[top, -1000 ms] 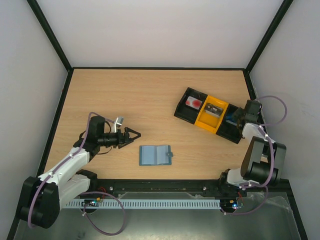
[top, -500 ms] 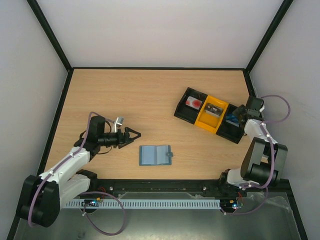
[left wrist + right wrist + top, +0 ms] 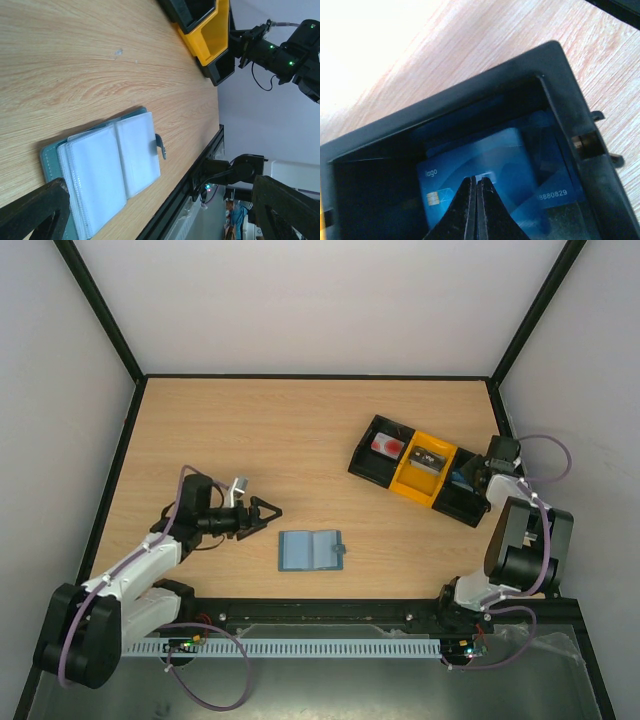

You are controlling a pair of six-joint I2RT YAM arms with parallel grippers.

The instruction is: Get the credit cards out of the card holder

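Right fingers (image 3: 469, 210) are pressed together with nothing between them, their tips over a blue credit card (image 3: 490, 155) that lies in the black end compartment of the black-and-yellow tray (image 3: 470, 107); whether they touch the card cannot be told. Left fingers (image 3: 262, 506) are spread wide and empty, low over the table (image 3: 260, 430), pointing toward the card holder (image 3: 310, 551). It lies open and flat near them by the table's front edge, clear sleeves facing up, well apart from the tray.
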